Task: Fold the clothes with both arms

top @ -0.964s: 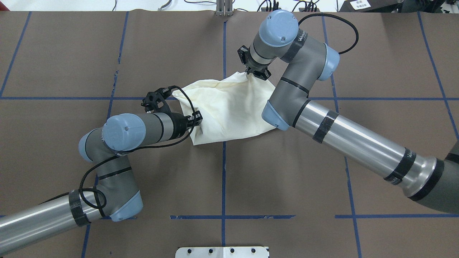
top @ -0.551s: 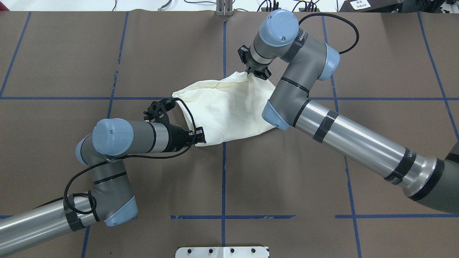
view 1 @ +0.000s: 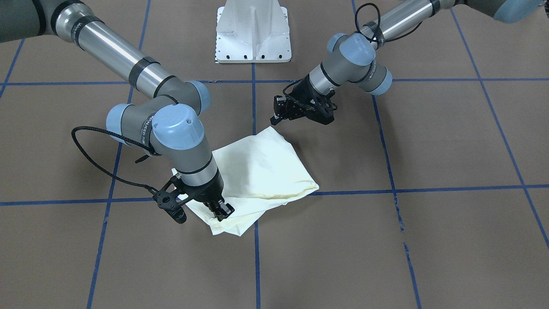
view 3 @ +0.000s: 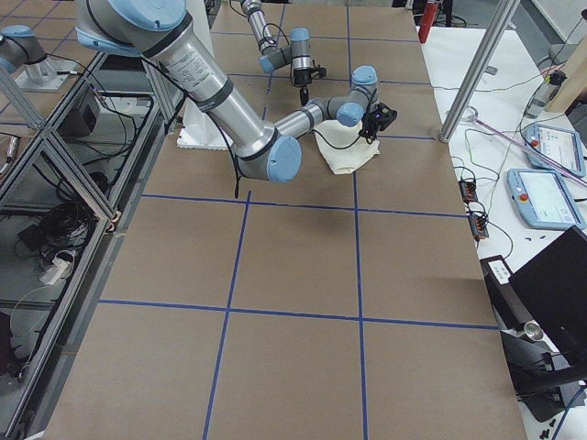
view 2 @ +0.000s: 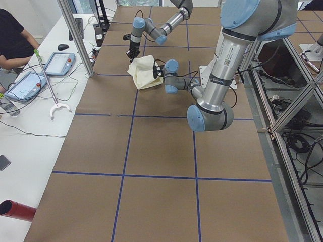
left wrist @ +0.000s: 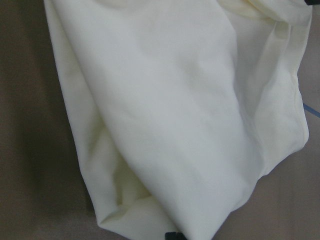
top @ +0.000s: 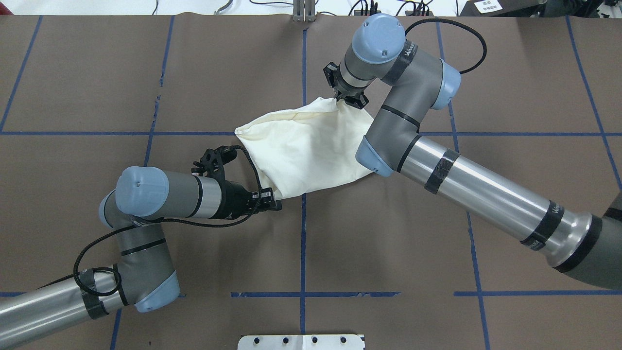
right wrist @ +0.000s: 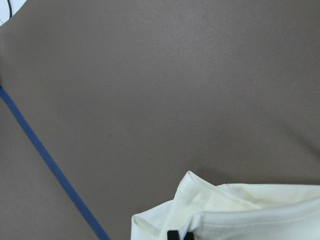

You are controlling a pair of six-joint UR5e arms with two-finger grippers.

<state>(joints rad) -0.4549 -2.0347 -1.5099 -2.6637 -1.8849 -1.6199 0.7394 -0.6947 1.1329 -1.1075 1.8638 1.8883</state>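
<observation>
On the brown table (top: 97, 73) the cream shirt (top: 311, 150) lies folded near the middle, the right claw (top: 346, 100) clamped on its far corner and the left claw (top: 276, 203) at the near corner, its grip impossible to tell, so the fold seems almost finished and the next move probably calls for a careful release.

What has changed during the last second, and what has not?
The left gripper slid back toward the robot along the left edge of the shirt to its near corner, which shifted slightly right. Whether it grips there is unclear. The right gripper stayed pinched on the far corner.
</observation>
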